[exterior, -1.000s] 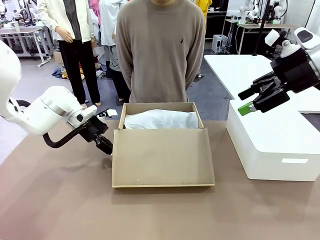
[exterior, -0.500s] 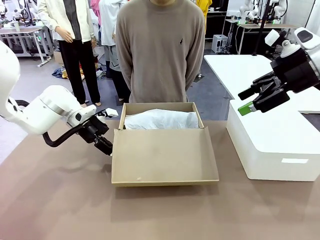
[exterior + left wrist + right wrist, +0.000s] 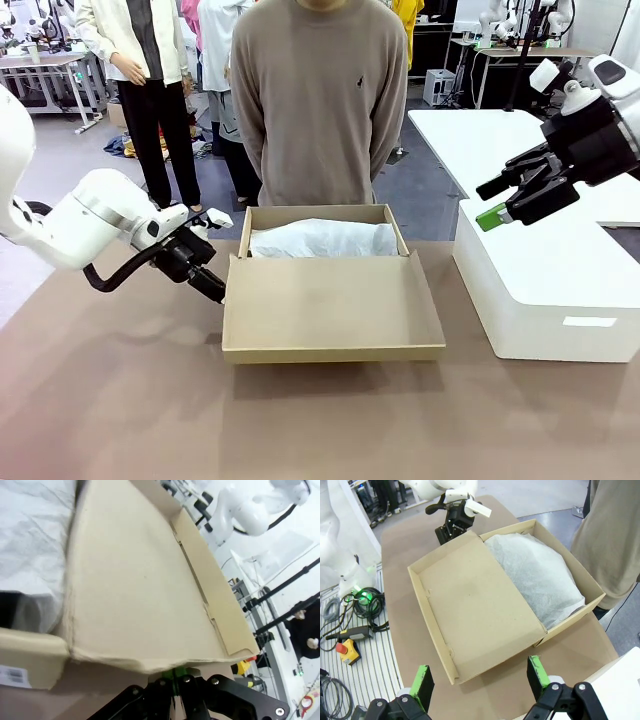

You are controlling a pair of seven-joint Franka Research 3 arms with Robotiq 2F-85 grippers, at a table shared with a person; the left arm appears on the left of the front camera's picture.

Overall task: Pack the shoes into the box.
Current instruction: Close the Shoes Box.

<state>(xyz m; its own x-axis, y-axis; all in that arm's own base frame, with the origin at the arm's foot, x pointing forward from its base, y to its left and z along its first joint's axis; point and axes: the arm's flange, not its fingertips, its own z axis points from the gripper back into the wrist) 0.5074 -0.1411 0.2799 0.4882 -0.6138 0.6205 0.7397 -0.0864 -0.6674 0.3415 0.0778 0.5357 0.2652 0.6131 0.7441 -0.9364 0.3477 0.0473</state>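
Note:
The tan cardboard box [image 3: 320, 213] stands in the middle of the table, with crinkled white tissue paper [image 3: 322, 240] bulging inside it. The shoes are hidden under the paper. The box's flap lid [image 3: 330, 305] reaches toward me, its front edge lifted off the table. My left gripper [image 3: 212, 287] is shut, its tip against the lid's left edge, just beneath it [image 3: 174, 676]. My right gripper [image 3: 483, 203] hangs open high at the right, holding nothing. From above it looks down between its green pads [image 3: 422, 680] onto the lid [image 3: 475, 610] and the tissue paper [image 3: 535, 575].
A large white plastic box [image 3: 545, 290] stands on the table's right side, below my right gripper. A person in a brown sweater [image 3: 320, 100] stands right behind the cardboard box. A white table [image 3: 470, 135] lies beyond at the right. Bare tabletop lies in front of the lid.
The lid's front edge has lifted off the table and swung upward. My left gripper has moved slightly up along the lid's left edge. The right arm has not moved.

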